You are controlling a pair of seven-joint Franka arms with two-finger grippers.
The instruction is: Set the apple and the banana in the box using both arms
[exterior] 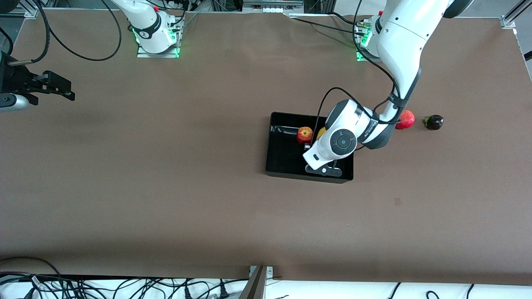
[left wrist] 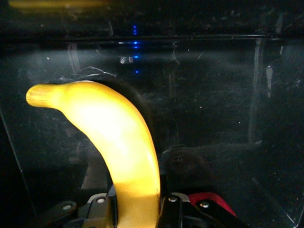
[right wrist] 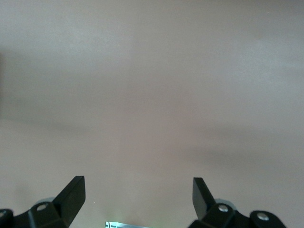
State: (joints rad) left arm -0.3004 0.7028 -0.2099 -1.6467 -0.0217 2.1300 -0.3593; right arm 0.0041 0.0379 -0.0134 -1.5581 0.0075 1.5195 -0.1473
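Observation:
The black box (exterior: 286, 155) sits on the brown table. The apple (exterior: 304, 134), red with yellow patches, lies inside it. My left arm reaches into the box, and its wrist hides most of the left gripper (left wrist: 137, 207) in the front view. That gripper is shut on the yellow banana (left wrist: 118, 137), held low over the box floor (left wrist: 213, 95). Only a sliver of the banana (exterior: 321, 133) shows beside the apple in the front view. My right gripper (exterior: 56, 89) waits open and empty over bare table at the right arm's end, and also shows in the right wrist view (right wrist: 138, 190).
A round all-red fruit (exterior: 405, 119) and a dark purple fruit (exterior: 434, 122) lie on the table beside the box, toward the left arm's end. The left arm's forearm hangs over the red fruit's edge. Cables lie along the table's front edge.

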